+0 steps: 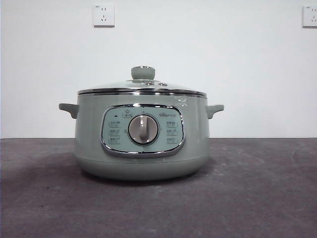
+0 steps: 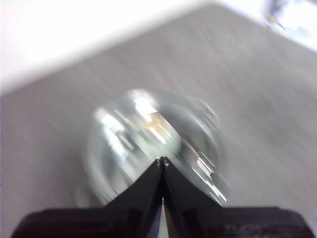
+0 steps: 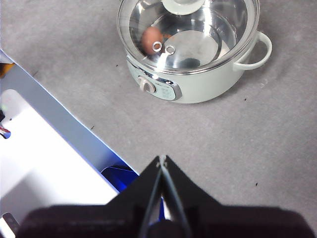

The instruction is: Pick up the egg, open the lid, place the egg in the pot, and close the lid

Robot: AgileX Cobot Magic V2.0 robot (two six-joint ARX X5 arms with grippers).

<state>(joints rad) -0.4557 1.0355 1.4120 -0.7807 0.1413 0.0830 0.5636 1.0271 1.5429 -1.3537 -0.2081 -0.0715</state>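
pot (image 1: pixel 141 148): round, sage-green, centre frame | lid (image 1: pixel 142 88): domed glass, seated | egg (image 3: pixel 152 38): smooth, inside (seen through glass) | left gripper (image 2: pixel 162 161), right gripper (image 3: pixel 162 159): jaws pressed together, empty

We see a bare test room or lab rather than a home kitchen. A plain white wall (image 1: pixel 198 59) fills the upper half of the front view, with one wall socket (image 1: pixel 103 15) at upper left and a second socket (image 1: pixel 310 16) at the upper right edge. A grey table (image 1: pixel 257 198) covers the lower half, carrying only a green pot (image 1: pixel 94 144) at centre. At lower left of the right wrist view we see a white and blue frame (image 3: pixel 59 148).
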